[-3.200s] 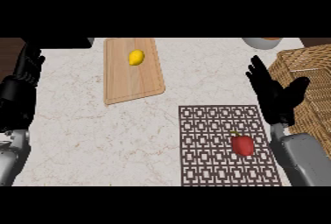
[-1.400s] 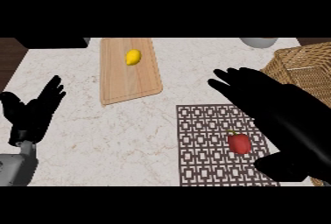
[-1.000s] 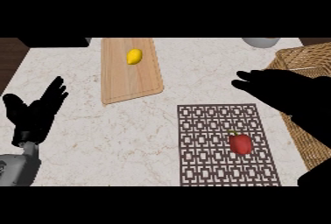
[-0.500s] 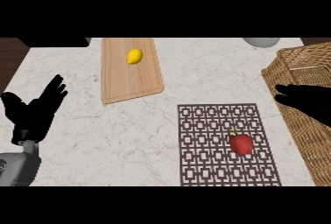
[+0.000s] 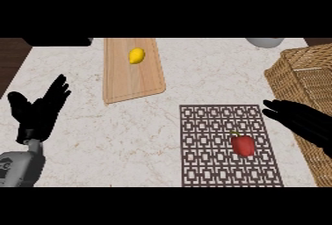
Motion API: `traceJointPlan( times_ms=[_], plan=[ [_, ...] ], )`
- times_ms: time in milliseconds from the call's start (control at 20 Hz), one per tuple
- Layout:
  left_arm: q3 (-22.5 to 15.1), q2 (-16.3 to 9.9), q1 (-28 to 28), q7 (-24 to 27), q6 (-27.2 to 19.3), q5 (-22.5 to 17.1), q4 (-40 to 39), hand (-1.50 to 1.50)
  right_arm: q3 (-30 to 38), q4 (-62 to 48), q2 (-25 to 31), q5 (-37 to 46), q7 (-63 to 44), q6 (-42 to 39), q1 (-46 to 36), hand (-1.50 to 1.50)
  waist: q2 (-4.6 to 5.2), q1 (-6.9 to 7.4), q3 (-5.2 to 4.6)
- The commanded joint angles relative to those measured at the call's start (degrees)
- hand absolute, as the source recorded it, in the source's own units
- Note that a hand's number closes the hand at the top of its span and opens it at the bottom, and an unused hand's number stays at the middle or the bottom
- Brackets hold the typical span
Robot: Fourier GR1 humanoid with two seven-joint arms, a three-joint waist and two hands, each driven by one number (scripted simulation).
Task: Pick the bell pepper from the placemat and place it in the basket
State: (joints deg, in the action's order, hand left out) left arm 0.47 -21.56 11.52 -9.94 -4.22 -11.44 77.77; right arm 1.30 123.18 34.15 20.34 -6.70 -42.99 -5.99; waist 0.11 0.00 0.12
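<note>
At the far left the left robot hand (image 5: 37,113) rests above the pale bench (image 5: 97,145), fingers straight and spread upward. Next comes a wooden cutting board (image 5: 133,72) carrying a lemon (image 5: 136,56). Further right, the red bell pepper (image 5: 243,145) lies on the patterned placemat (image 5: 207,149). Just beside it the right robot hand (image 5: 304,123) hovers, fingers extended, empty, at the wicker basket's (image 5: 311,70) front edge.

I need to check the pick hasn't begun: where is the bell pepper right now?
In the head view the bell pepper lies on the right part of the placemat, at the counter's right side, just left of the right hand and the basket.
</note>
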Motion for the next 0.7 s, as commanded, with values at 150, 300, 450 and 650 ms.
traceJointPlan(
  times_ms=[150, 300, 450, 650],
  plan=[
    [0.4, 0.8, 1.2, -1.4, 0.5, 0.8, 0.2, 0.0, -7.2, -14.5, -6.8, 15.3, 16.9, 15.3, 2.7, -1.5, 0.04, 0.34, -0.05],
    [1.3, 0.1, -1.0, -3.7, 1.5, -0.1, 3.3, 0.0, -7.4, -16.6, -9.8, 14.6, 19.1, 17.5, 4.8, -1.5, -0.13, 0.29, -0.07],
    [1.4, 0.8, -2.6, -2.4, 2.6, 0.8, 5.1, 0.0, -11.0, -23.3, -11.3, 22.1, 18.5, 19.8, 0.6, -1.5, -0.12, 0.5, -0.09],
    [4.8, -0.6, 2.3, -2.2, 4.7, 0.1, -0.4, 0.0, -11.3, -32.1, -12.2, 25.3, 19.2, 20.2, -4.3, -1.5, -0.02, 0.34, -0.11]
  ],
)
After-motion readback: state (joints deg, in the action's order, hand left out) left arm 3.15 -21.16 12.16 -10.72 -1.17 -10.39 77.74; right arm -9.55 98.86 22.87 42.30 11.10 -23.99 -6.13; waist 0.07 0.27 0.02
